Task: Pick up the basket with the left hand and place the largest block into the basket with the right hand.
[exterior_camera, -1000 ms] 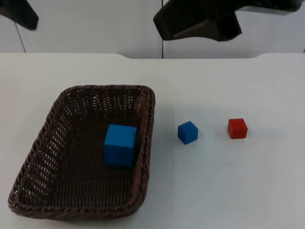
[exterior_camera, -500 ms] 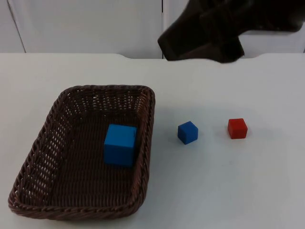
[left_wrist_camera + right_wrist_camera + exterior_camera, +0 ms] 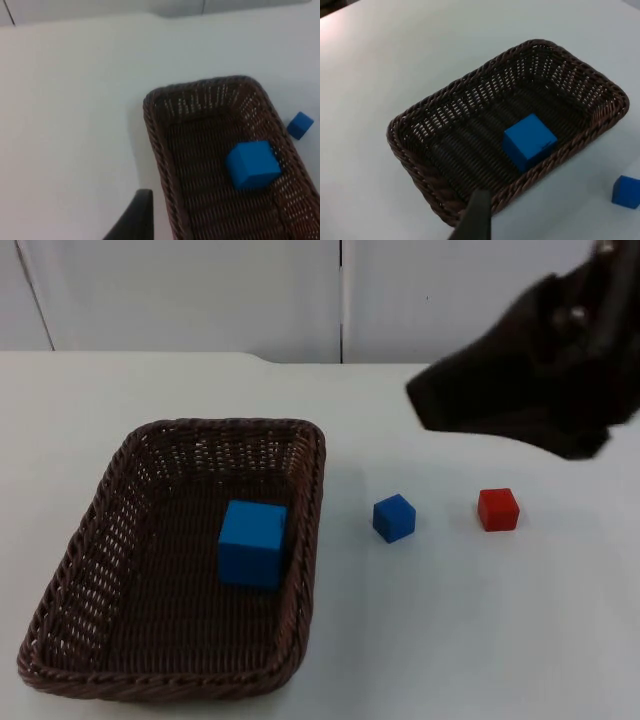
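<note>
A brown wicker basket (image 3: 230, 424) rests on the white table at the left, with the large blue block (image 3: 252, 542) lying inside it. To its right sit a small blue block (image 3: 394, 517) and a small red block (image 3: 498, 509). My right gripper (image 3: 445, 405) hangs as a dark blurred mass above the table at the upper right, beyond the red block. Its wrist view looks down on the basket (image 3: 470, 77), the large block (image 3: 529, 141) and the small blue block (image 3: 626, 191). My left gripper (image 3: 136, 221) hovers over bare table beside the basket (image 3: 155, 140), apart from the rim.
The grey partition wall (image 3: 200, 290) closes off the table at the back. White table top (image 3: 480, 630) lies open in front of the two small blocks.
The right arm has swung from the top centre to the right and lower over the table. The left arm has left the top view's upper left corner. Basket and blocks have not moved.
</note>
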